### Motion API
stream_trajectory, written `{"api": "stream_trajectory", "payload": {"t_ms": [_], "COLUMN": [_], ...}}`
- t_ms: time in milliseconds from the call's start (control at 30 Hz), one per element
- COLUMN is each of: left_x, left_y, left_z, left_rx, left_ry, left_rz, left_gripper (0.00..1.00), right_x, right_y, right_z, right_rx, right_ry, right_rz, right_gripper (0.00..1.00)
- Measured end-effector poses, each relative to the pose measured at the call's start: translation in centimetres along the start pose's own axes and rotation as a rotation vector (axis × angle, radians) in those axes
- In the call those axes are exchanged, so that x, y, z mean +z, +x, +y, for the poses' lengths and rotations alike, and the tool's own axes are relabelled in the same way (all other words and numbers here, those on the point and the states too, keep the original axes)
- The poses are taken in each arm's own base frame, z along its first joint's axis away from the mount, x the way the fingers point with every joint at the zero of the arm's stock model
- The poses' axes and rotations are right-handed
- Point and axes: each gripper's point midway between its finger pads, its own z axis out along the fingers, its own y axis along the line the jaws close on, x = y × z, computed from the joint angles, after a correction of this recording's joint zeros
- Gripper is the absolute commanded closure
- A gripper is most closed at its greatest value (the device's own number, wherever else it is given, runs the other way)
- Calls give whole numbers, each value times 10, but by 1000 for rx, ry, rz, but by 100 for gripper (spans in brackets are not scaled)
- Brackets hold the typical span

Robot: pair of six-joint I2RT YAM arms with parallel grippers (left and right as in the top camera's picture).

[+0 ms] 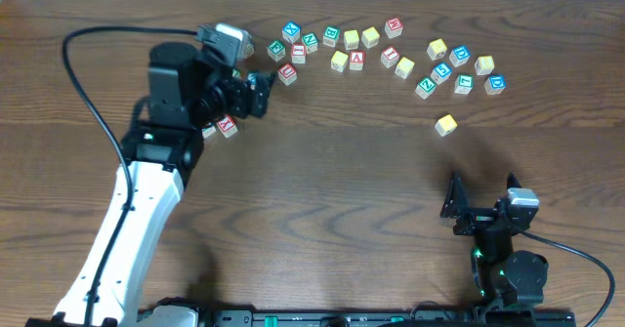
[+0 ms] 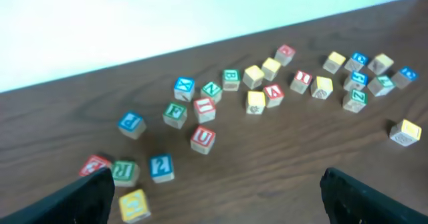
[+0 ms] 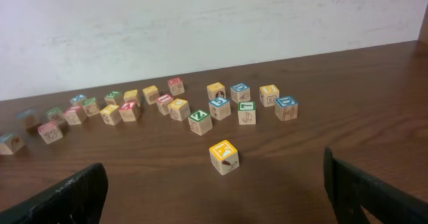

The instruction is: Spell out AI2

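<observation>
Block A (image 2: pixel 273 93) lies well beyond left hand (image 2: pixel 215 184); hand spread wide, holding nothing.

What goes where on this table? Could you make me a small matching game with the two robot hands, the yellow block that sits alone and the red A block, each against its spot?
Things
1. left hand
2. right hand
3. lone yellow block
4. red A block

Places
A. by itself, between the block scatter and the right hand
B. open, on the robot's side of the table, away from the scatter
C. open, at the left end of the scatter
D. inside the scatter, beside a yellow block

Pairs: 1-C, 2-B, 3-A, 4-D
</observation>
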Motion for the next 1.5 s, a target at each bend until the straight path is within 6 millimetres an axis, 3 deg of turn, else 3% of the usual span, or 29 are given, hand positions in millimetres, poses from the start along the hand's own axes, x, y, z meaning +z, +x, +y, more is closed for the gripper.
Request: {"api": "stream_trajectory", "payload": {"t_ms": [367,633,933,1167,1333,1500], "left_x": [-29,-37,-38,-38,-38,-38], "left_y": [-24,-18,-14,-13,-10,-10], "left_z": [32,57,58,58,57,57], "left_rx": [-52,-92,-99,-101,-105,-105], "left_ry": [-77,-132,-133,-133,-132,-131], "left_rz": [22,35,49,53,64,65], "left_gripper": [2,2,2,2,2,2], "right_x": [0,0,0,-2,-2,4], "right_y": [0,-2,-2,-36,-56,-101], "right_z": [0,-4,-5,10,20,39], "right_rx": [0,2,7,22,8,-34], "right_ry": [0,26,31,-49,-87,-139], "right_rz": [0,-9,-10,-145,-137,-61], "right_gripper": [1,1,1,1,1,1]}}
